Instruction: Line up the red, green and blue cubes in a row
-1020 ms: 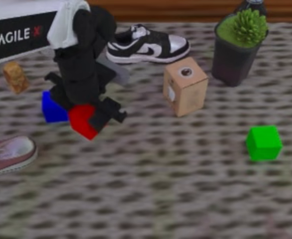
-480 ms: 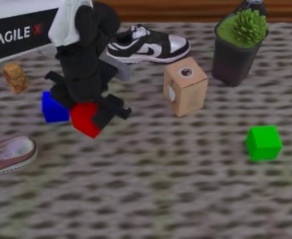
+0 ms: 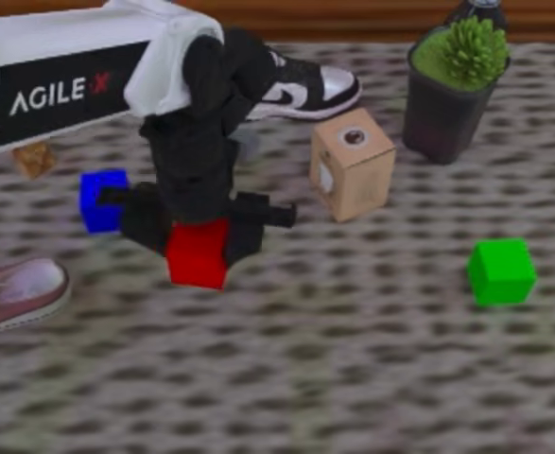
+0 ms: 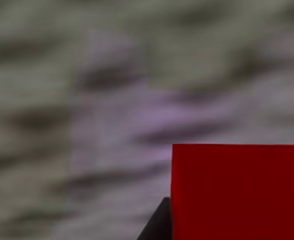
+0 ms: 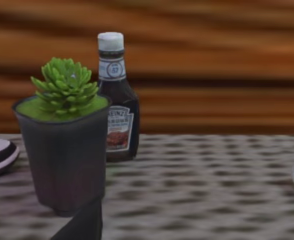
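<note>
The left gripper [image 3: 199, 236] is clenched on the red cube [image 3: 198, 253], carrying it above the bench at the left-centre, between the blue cube [image 3: 101, 199] and the tan wooden box [image 3: 353, 163]. The left wrist view shows one flat red face [image 4: 239, 192] filling a corner, with a dark finger [image 4: 158, 223] edge against it and patterned cloth behind. The right arm does not show in the top view; its wrist camera looks across the far right corner at the potted plant [image 5: 66, 145] and a sauce bottle [image 5: 116, 100], and whether its claw is released or clenched I cannot tell.

Risks, as I judge them — the cube appears gripped by its upper part with most of its body hanging below the fingers, so a quick swing could twist it in the grasp and leave it set down askew. A low travel path could also clip the blue cube just beside the gripper and push it toward the left edge, spoiling the row. The green cube [image 3: 501, 270] sits well apart, near the right edge, so the line needs a long reach later.

The three cubes look alike — plain, sharp-edged, matt solids of equal size, differing only in colour.
</note>
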### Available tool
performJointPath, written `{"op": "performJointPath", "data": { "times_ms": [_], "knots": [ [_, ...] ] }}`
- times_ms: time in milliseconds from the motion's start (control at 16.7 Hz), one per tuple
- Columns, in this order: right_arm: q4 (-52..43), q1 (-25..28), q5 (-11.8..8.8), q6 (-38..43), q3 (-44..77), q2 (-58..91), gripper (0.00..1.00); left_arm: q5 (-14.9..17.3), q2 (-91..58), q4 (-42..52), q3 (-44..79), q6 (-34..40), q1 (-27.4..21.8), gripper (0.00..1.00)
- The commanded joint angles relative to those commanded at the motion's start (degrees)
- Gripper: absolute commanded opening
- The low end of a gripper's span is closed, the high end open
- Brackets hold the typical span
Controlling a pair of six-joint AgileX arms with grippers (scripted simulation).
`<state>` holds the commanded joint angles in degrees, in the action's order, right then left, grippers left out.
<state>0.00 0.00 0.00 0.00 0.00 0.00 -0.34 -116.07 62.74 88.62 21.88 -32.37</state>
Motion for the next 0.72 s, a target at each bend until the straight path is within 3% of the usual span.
{"op": "performJointPath", "data": {
  "times_ms": [300, 720],
  "knots": [
    [0.0, 0.0, 0.0, 0.0, 0.0, 0.0, 1.0, -0.36, 3.35, -0.33, -2.43, 12.95, -3.23, 0.0],
    [0.0, 0.0, 0.0, 0.0, 0.0, 0.0, 1.0, -0.38, 3.23, -1.42, -3.2, 13.55, -3.29, 0.0]
  ]
}}
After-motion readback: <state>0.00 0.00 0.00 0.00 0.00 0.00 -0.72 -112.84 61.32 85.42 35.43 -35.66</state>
